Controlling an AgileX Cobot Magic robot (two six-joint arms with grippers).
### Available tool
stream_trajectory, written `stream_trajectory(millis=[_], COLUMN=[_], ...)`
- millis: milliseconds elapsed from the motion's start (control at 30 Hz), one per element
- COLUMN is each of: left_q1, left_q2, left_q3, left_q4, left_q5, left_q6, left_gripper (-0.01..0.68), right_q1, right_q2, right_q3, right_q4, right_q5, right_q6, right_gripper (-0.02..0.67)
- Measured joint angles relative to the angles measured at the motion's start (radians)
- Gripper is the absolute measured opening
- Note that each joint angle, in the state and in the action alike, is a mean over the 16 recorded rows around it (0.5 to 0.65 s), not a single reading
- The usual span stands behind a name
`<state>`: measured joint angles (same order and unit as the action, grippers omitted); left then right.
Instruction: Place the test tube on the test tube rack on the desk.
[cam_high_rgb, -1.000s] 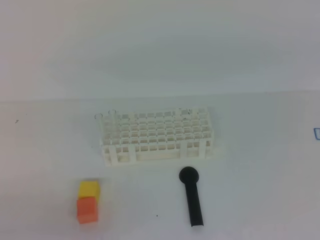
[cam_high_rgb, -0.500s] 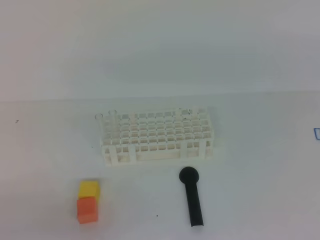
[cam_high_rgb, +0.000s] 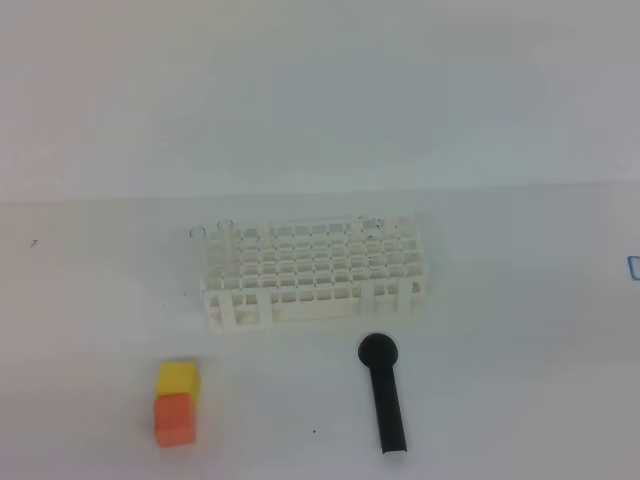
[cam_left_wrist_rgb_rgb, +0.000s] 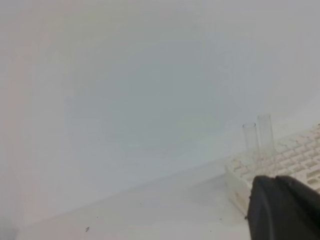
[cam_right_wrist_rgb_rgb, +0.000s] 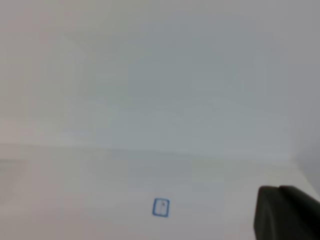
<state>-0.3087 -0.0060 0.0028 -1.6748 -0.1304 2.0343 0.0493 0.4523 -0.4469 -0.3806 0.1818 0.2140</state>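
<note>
The white test tube rack stands in the middle of the white desk. Two clear test tubes stand upright at its back left corner, and a faint third one shows at the back right. The left wrist view shows the same pair of tubes in the rack's corner, beyond a black piece of my left gripper. Only a black edge of my right gripper shows, shut, low in the right wrist view. Neither gripper appears in the exterior high view.
A black round-headed stick lies in front of the rack. A yellow block and an orange block sit together at the front left. A small blue square mark is on the desk at the far right.
</note>
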Motion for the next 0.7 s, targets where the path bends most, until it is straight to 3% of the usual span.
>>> stream_trajectory(millis=[333, 700], left_q1=[0.0, 0.0], left_q2=[0.0, 0.0], left_q3=[-0.001, -0.002], left_q4=[0.0, 0.0], left_q5=[0.0, 0.0], left_q6=[0.0, 0.0], left_gripper=[-0.001, -0.001], right_q1=[-0.12, -0.137], right_q2=[-0.392, -0.464], right_q3=[0.364, 0.47], right_q4=[-0.007, 0.03], right_q5=[0.061, 0.162], right_q6=[0.069, 0.079], right_gripper=[-0.001, -0.001])
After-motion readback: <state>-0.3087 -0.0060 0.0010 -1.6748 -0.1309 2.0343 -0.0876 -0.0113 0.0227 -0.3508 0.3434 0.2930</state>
